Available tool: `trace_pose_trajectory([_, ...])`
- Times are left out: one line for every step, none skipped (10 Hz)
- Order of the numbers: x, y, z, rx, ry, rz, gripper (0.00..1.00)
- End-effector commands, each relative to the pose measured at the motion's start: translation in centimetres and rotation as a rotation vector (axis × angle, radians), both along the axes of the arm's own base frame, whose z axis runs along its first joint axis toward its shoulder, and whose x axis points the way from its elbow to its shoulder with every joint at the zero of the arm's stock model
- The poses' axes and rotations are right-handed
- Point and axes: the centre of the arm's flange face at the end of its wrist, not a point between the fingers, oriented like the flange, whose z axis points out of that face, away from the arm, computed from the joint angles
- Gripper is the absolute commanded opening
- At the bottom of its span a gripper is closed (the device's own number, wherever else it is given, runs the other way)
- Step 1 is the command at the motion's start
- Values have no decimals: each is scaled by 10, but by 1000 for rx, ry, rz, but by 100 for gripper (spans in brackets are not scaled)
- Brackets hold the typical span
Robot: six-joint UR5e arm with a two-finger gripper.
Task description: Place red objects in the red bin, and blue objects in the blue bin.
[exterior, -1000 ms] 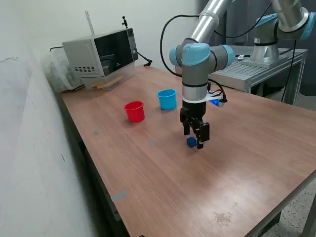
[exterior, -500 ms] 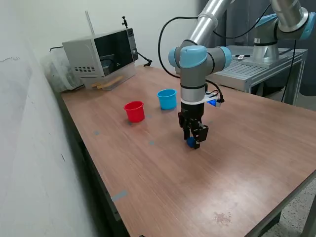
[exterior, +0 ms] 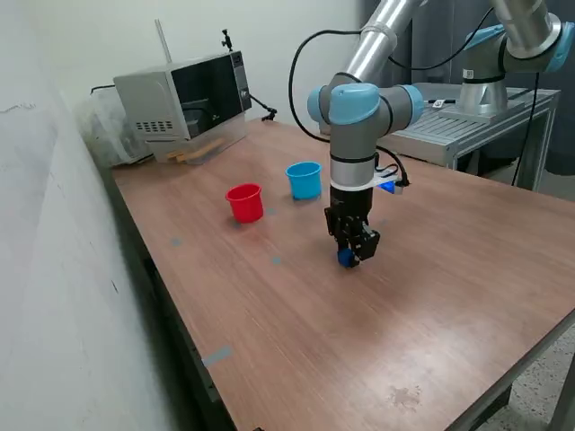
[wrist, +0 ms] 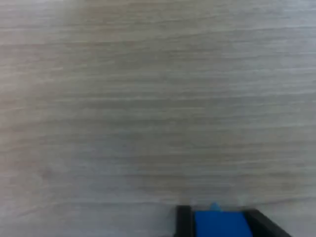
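The gripper (exterior: 352,258) is down at the table (exterior: 431,287), its 2 black fingers (wrist: 183,223) flanking a blue cube (wrist: 217,225) and apparently closed on it, though contact is hard to confirm. From there the blue cup (exterior: 305,180) lies farther off toward the exterior view's left, the red cup (exterior: 244,202) beyond it leftward.
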Motion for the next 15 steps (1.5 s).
trace_pose_trajectory([-1, 4, 4, 60, 8, 36, 0])
trace_pose_trajectory([0, 4, 5, 63, 6, 43, 0])
trace_pose_trajectory([-1, 5, 10, 65, 12, 48, 0])
trace_pose_trajectory([-1, 6, 20, 67, 16, 64, 0])
trace_pose_trajectory([0, 9, 29, 68, 20, 74, 0])
trace_pose_trajectory([5, 15, 41, 70, 21, 88, 0])
trace_pose_trajectory([13, 23, 61, 71, 31, 99, 0])
trace_pose_trajectory([18, 46, 94, 80, 55, 100, 0])
trace_pose_trajectory([23, 76, 117, 113, 64, 93, 0])
trace_pose_trajectory([31, 107, 137, 124, 52, 71, 0])
trace_pose_trajectory([40, 133, 149, 129, 48, 55, 0])
trace_pose_trajectory([49, 167, 152, 134, 31, 45, 0])
trace_pose_trajectory([58, 203, 148, 138, 3, 40, 0])
trace_pose_trajectory([69, 233, 144, 139, -24, 42, 0])
trace_pose_trajectory([83, 259, 148, 142, -41, 57, 0])
